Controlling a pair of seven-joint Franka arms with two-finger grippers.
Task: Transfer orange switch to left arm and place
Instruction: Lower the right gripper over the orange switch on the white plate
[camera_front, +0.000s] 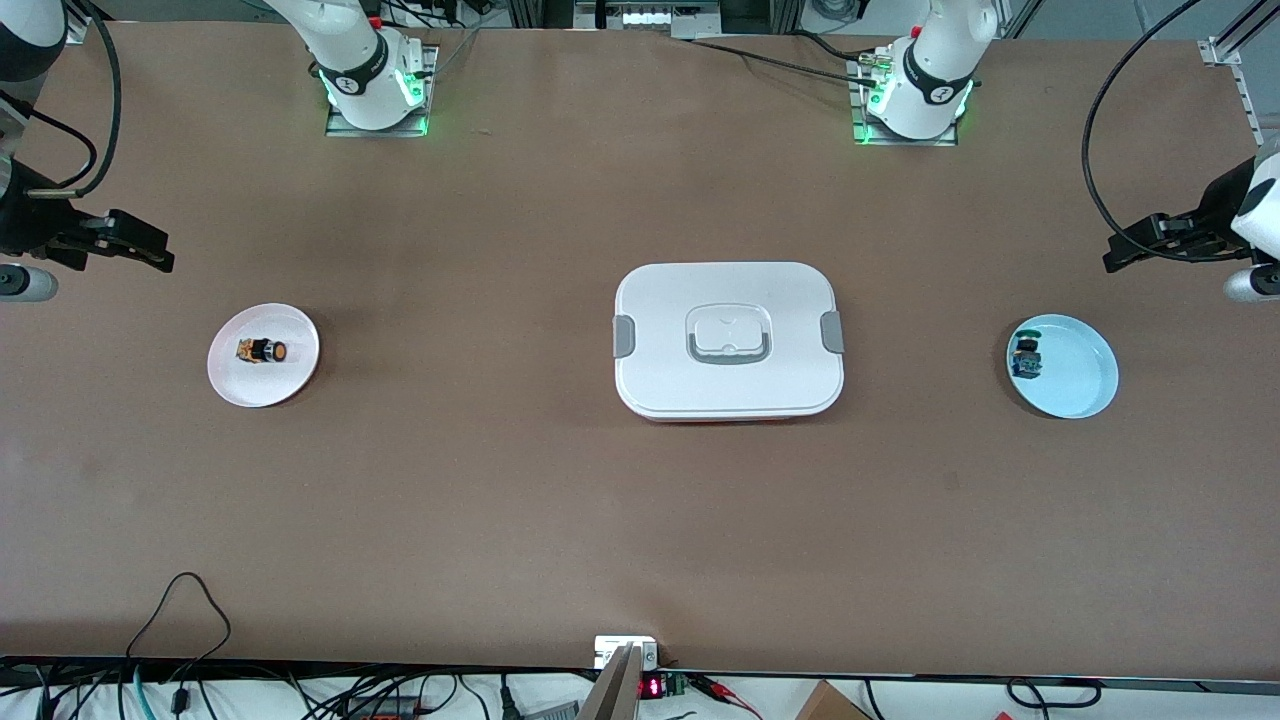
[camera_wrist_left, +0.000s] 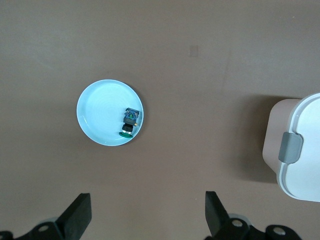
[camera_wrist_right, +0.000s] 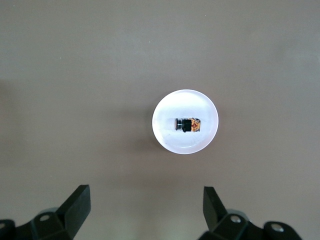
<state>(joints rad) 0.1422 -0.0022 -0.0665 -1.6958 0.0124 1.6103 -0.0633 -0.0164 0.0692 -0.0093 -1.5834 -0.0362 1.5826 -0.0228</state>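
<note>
Your right gripper (camera_wrist_right: 142, 210) hangs over bare surface (camera_front: 500, 480) at its arm's end, jaws spread wide and holding nothing; your left gripper (camera_wrist_left: 147, 212) hangs the same way at its own end, jaws wide, touching nothing; the orange switch (camera_front: 262, 351) lies on its side in the white plate (camera_front: 235, 385) near the right gripper; a green-capped switch (camera_front: 1026, 360) rests at the rim of the pale blue plate (camera_front: 1085, 385); the box (camera_front: 660, 300) sits closed between the plates

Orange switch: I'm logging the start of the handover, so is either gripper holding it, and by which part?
Nothing is held. The orange switch lies on the white plate; the right gripper and left gripper are open.
</note>
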